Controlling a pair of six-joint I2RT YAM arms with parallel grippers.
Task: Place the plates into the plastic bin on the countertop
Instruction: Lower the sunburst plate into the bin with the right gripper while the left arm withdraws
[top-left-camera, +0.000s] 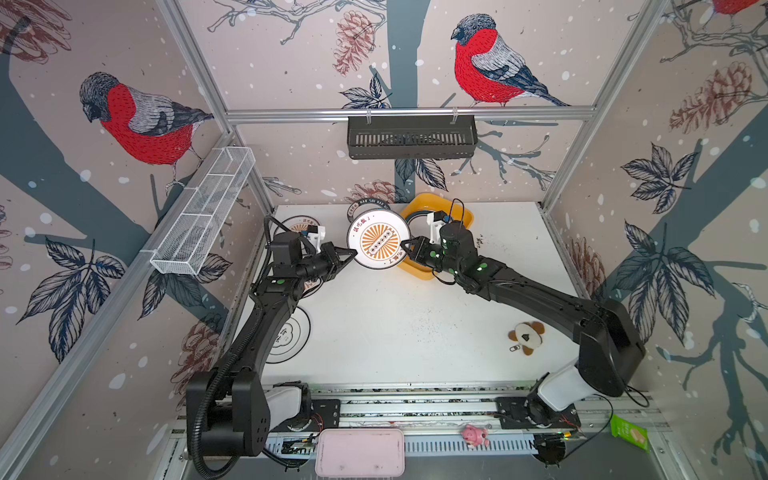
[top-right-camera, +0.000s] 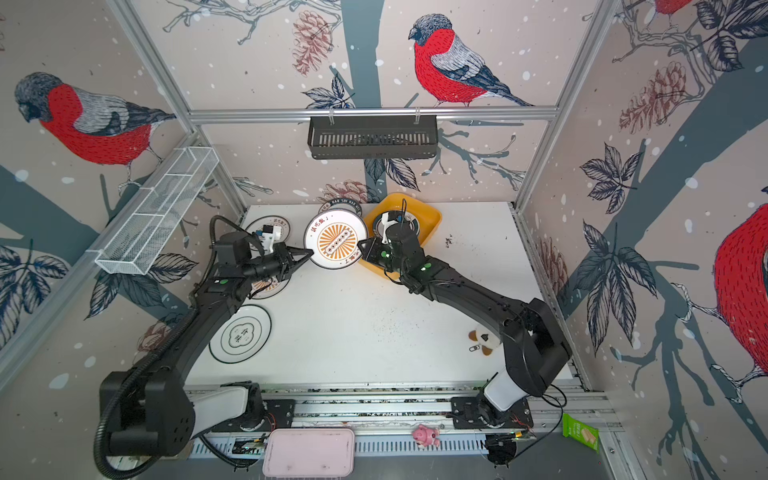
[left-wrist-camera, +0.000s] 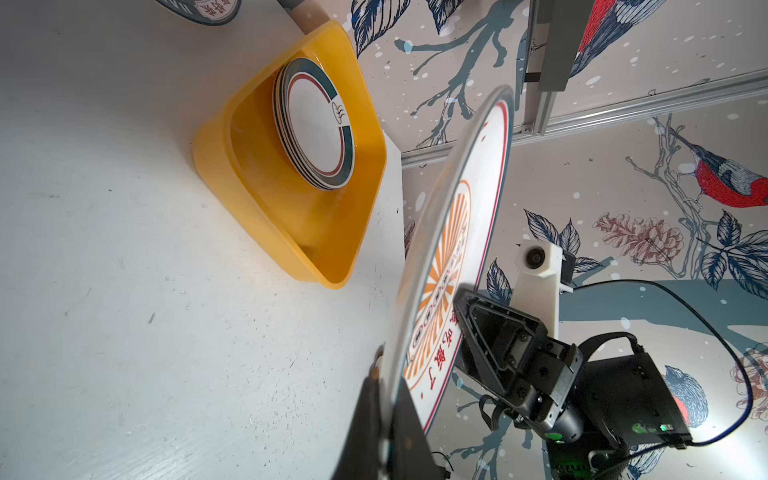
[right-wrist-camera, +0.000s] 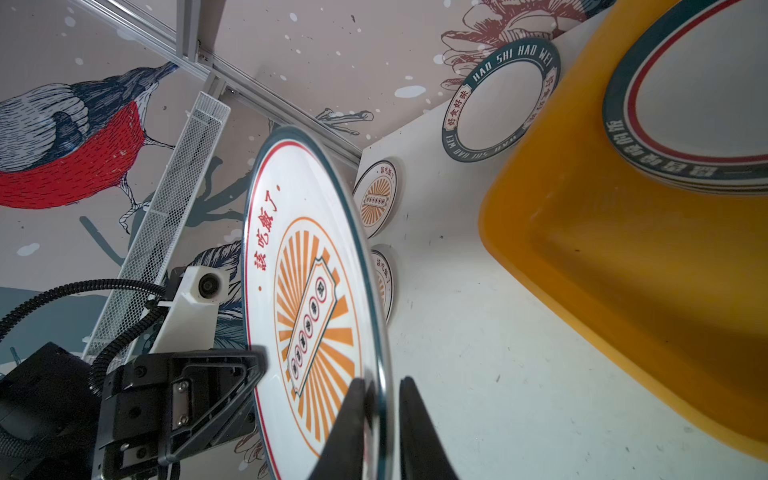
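Note:
A white plate with an orange sunburst centre (top-left-camera: 379, 245) (top-right-camera: 336, 244) hangs above the countertop (top-left-camera: 395, 324), just left of the yellow plastic bin (top-left-camera: 466, 217) (left-wrist-camera: 291, 232). My left gripper (top-left-camera: 355, 252) (left-wrist-camera: 388, 374) is shut on its left rim. My right gripper (top-left-camera: 404, 243) (right-wrist-camera: 380, 384) is closing on the opposite rim. In the bin lies a stack of green-rimmed plates (left-wrist-camera: 316, 124) (right-wrist-camera: 698, 104). On the countertop lie a green lettered plate (top-left-camera: 365, 205) (right-wrist-camera: 498, 108), a sunburst plate (top-right-camera: 270, 226), a second sunburst plate partly under my left arm (top-right-camera: 266, 286), and a black-ringed plate (top-right-camera: 240, 334).
A black slotted basket (top-left-camera: 411, 137) hangs on the back rail and a white wire basket (top-left-camera: 203, 208) on the left rail. A plush keychain (top-left-camera: 525, 336) lies at the right of the countertop. A pink tray (top-left-camera: 359, 451), pink pig toy (top-left-camera: 476, 434) and green packet (top-left-camera: 629, 432) sit by the front rail.

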